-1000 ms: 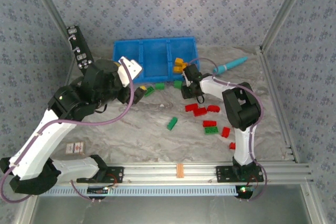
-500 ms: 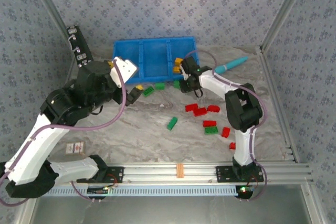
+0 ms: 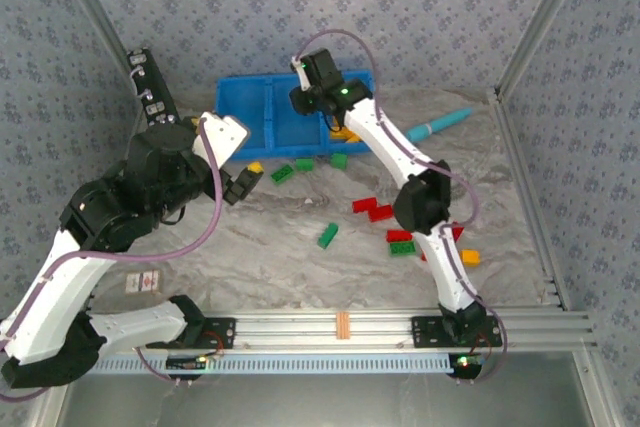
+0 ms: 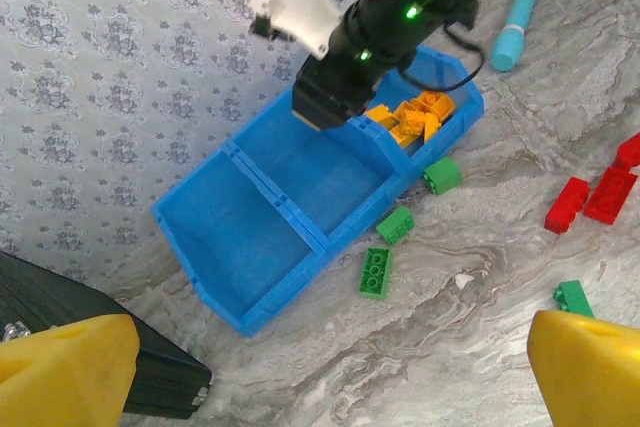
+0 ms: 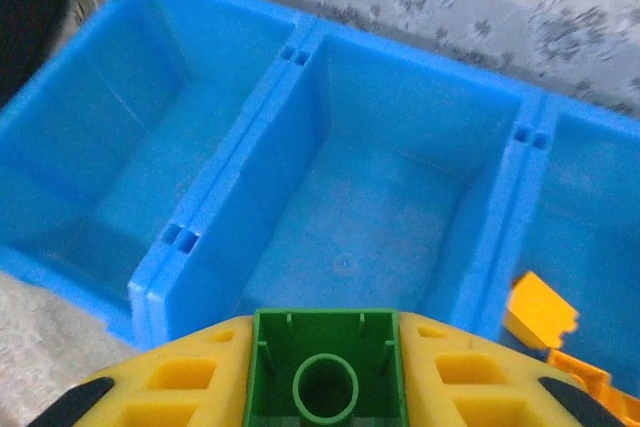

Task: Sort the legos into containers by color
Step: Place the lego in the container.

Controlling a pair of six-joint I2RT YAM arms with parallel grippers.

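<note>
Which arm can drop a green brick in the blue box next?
Right. The right gripper holds a green brick over the empty middle compartment; the left gripper is open, holding nothing, back from the bin.

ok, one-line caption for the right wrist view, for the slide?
Right hand holds a green lego over the empty middle compartment of the blue bin; orange-yellow legos sit in the next one.

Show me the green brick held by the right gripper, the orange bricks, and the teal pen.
green brick (image 5: pixel 325 347): right wrist view, hollow underside.
orange bricks (image 4: pixel 408 117): left wrist view, middle of pile.
teal pen (image 3: pixel 440 124): top view, middle of barrel.
</note>
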